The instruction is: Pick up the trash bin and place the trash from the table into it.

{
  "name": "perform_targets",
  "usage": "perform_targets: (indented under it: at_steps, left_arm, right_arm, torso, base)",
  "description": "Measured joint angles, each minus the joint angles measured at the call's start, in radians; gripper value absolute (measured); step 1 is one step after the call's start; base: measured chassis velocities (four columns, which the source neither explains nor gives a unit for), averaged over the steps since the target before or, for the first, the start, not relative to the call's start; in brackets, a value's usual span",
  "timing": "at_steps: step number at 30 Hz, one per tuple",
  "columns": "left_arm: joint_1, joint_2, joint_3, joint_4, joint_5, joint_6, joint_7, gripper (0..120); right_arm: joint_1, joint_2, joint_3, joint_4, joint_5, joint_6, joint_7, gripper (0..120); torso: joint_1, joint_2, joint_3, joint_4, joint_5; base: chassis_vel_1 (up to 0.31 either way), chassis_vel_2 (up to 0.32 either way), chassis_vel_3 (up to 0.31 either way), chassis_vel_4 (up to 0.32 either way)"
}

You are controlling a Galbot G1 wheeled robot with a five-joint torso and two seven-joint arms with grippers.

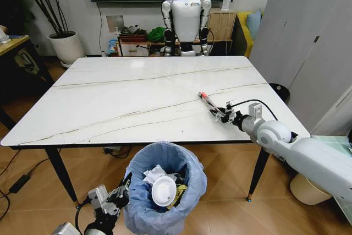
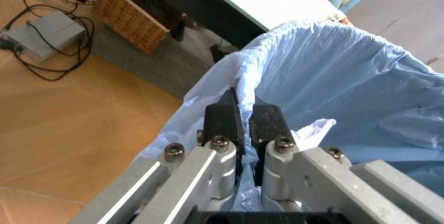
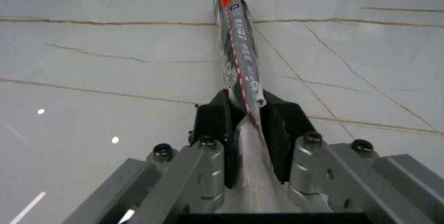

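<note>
Our right gripper [image 3: 246,122] has its two black pads closed on the near end of the slim red-black tube [image 3: 238,42], which points away from the wrist and lies low over the table [image 1: 137,97] — whether it rests on the marble or is just clear of it we cannot tell. In the head view this grasp sits toward the table's right side, nearer the front edge than the back. Our left gripper [image 2: 243,122] is pinched shut on the rim of the trash bin [image 1: 165,191], the crinkly blue bag caught between its pads, and holds the bin just below the table's front edge, near the middle. Inside the bin we see a white disc [image 1: 164,191], crumpled tissue [image 1: 153,173] and a bit of yellow wrapper [image 1: 180,192]. We judge the tube to be the last piece on the tabletop, so the step in hand is carrying it off. The next move calls for lifting the tube, bringing it across the front edge over the bin's mouth, and opening only there — with the bin kept level beneath.
</note>
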Motion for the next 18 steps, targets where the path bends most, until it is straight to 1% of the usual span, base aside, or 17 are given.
perform_targets:
  at_steps: [2, 3, 4, 8, 10, 13, 14, 18]
  left_arm:
    - [-0.001, 0.001, -0.001, 0.0, -0.002, 0.0, 0.0, 0]
    - [-0.001, 0.001, -0.001, 0.0, -0.002, 0.0, 0.0, 0]
    - [-0.001, 0.001, -0.001, 0.0, -0.002, 0.0, 0.0, 0]
    - [-0.002, 0.001, -0.001, 0.0, -0.003, 0.0, -0.001, 0]
    - [-0.001, 0.002, 0.0, 0.0, -0.003, 0.0, -0.001, 0]
    - [0.002, 0.012, 0.004, 0.002, -0.008, 0.0, -0.002, 0]
    - [0.002, 0.012, 0.004, 0.002, -0.008, 0.0, -0.002, 0]
    - [0.002, 0.023, 0.005, 0.002, -0.019, 0.002, -0.01, 0]
  right_arm:
    - [0.0, -0.001, 0.0, 0.001, 0.0, 0.003, -0.004, 3]
    - [0.0, -0.001, 0.0, 0.001, 0.0, 0.003, -0.004, 3]
    - [0.0, -0.001, 0.0, 0.001, -0.001, 0.004, -0.008, 0]
    - [-0.005, -0.004, 0.008, -0.001, -0.006, 0.025, -0.038, 0]
    - [-0.013, -0.013, 0.024, 0.004, -0.009, 0.053, -0.08, 0]
    - [-0.033, -0.065, 0.073, 0.065, -0.021, 0.128, -0.248, 0]
    - [-0.033, -0.065, 0.073, 0.065, -0.021, 0.128, -0.248, 0]
    - [-0.068, -0.149, 0.151, 0.192, -0.074, 0.212, -0.456, 0]
  torso:
    - [0.0, 0.0, 0.0, 0.0, 0.0]
    - [0.0, 0.0, 0.0, 0.0, 0.0]
    - [0.0, 0.0, 0.0, 0.0, 0.0]
    - [0.0, 0.0, 0.0, 0.0001, 0.0003]
    - [0.0, 0.0, 0.0, 0.0004, 0.0005]
    - [0.0, 0.0, 0.0, -0.0001, 0.0]
    - [0.0, 0.0, 0.0, -0.0001, 0.0]
    - [0.0, 0.0, 0.0, -0.0002, -0.0001]
  base:
    - [0.0, 0.0, 0.0, 0.0]
    - [0.0, 0.0, 0.0, 0.0]
    - [0.0, 0.0, 0.0, 0.0]
    - [0.0, 0.0, 0.0, 0.0]
    - [0.0, 0.0, 0.0, 0.0]
    - [0.0, 0.0, 0.0, 0.0]
    - [0.0, 0.0, 0.0, 0.0]
    - [0.0, 0.0, 0.0, 0.0]
